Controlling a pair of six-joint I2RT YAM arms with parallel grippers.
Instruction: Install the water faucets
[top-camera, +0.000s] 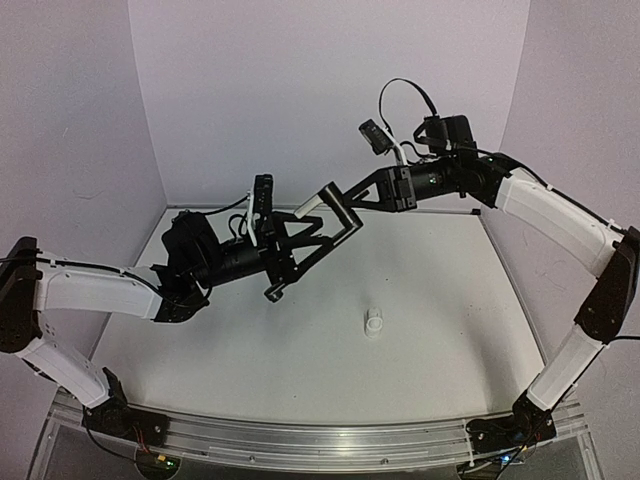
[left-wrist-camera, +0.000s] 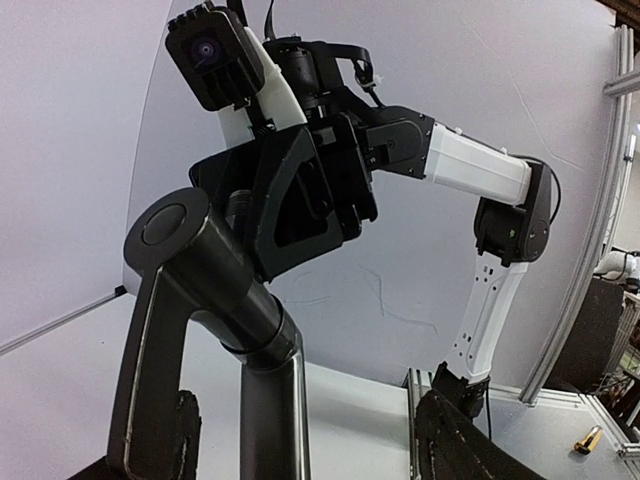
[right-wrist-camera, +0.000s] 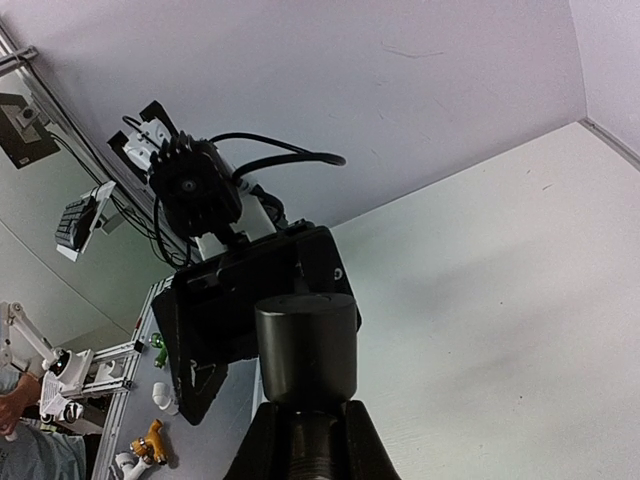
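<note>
The black L-shaped pipe (left-wrist-camera: 205, 275) hangs in the air between both grippers, above the middle of the table. My right gripper (right-wrist-camera: 305, 455) is shut on its threaded part, just below the thick cylindrical end (right-wrist-camera: 305, 345). My left gripper (left-wrist-camera: 300, 445) is open. Its fingers (left-wrist-camera: 150, 440) stand wide on either side of the pipe's straight leg (left-wrist-camera: 272, 410), and the far finger is clear of it. From above, the pipe shows plainly between the two grippers (top-camera: 320, 230). The small white fitting (top-camera: 373, 322) stands alone on the table, below and to the right of them.
The table (top-camera: 450, 300) is white, with walls behind and at the sides and a metal rail (top-camera: 320, 440) along its near edge. Beyond the table edge lie loose white (right-wrist-camera: 160, 397), orange (right-wrist-camera: 150, 442) and green (right-wrist-camera: 158, 346) fittings. A brass part (left-wrist-camera: 590, 438) lies off the table.
</note>
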